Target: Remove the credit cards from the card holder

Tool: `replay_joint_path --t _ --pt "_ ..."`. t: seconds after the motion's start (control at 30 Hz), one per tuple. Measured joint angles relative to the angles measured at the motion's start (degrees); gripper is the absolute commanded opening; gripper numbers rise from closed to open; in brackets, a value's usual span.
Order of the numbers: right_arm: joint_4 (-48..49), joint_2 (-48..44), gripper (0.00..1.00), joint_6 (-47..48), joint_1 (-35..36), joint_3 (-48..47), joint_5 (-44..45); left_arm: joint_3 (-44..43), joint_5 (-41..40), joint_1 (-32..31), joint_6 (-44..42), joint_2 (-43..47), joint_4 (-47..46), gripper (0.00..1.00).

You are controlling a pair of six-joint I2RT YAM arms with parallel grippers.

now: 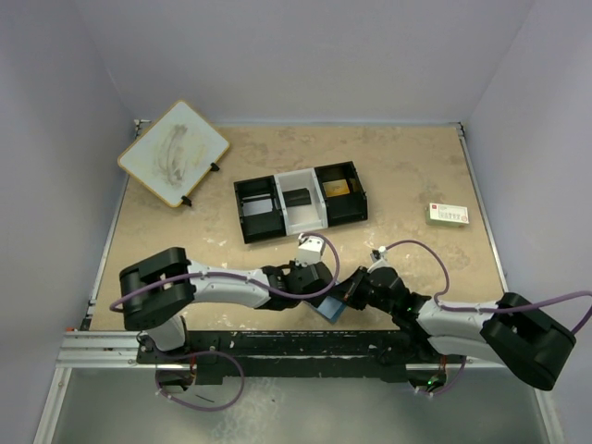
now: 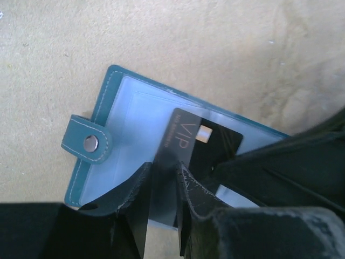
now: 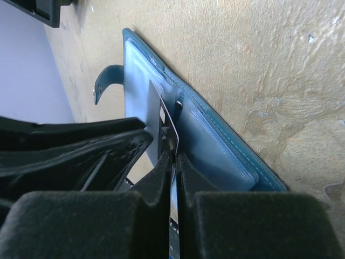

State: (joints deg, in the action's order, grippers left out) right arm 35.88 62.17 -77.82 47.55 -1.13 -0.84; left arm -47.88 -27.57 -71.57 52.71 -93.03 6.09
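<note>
Black jaws of the left gripper (image 2: 163,171) stand a little apart astride the black VIP card; whether they pinch it we cannot tell. If they do not pin the open blue card holder (image 2: 121,102), lying at the near middle of the beige mottled table (image 1: 416,176), it may travel with the black VIP card (image 2: 207,143), which the right gripper (image 3: 173,157) clamps by a thin edge and could lose. Around stand bare lavender walls (image 1: 296,55).
</note>
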Motion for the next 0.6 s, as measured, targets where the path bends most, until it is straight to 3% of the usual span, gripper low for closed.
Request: replay_joint_path --t 0.23,0.37,0.6 --pt "-0.1 -0.4 0.07 0.0 -0.1 0.0 0.0 -3.2 -3.8 0.0 0.1 -4.0 3.5 0.19" --pt "1.4 -0.4 0.14 -0.8 -0.1 0.2 0.1 -3.2 -4.6 0.0 0.5 -4.1 4.5 0.19" --pt "3.2 0.6 0.19 -1.6 -0.1 0.1 0.3 -3.2 -5.3 0.2 1.7 -4.1 5.2 0.18"
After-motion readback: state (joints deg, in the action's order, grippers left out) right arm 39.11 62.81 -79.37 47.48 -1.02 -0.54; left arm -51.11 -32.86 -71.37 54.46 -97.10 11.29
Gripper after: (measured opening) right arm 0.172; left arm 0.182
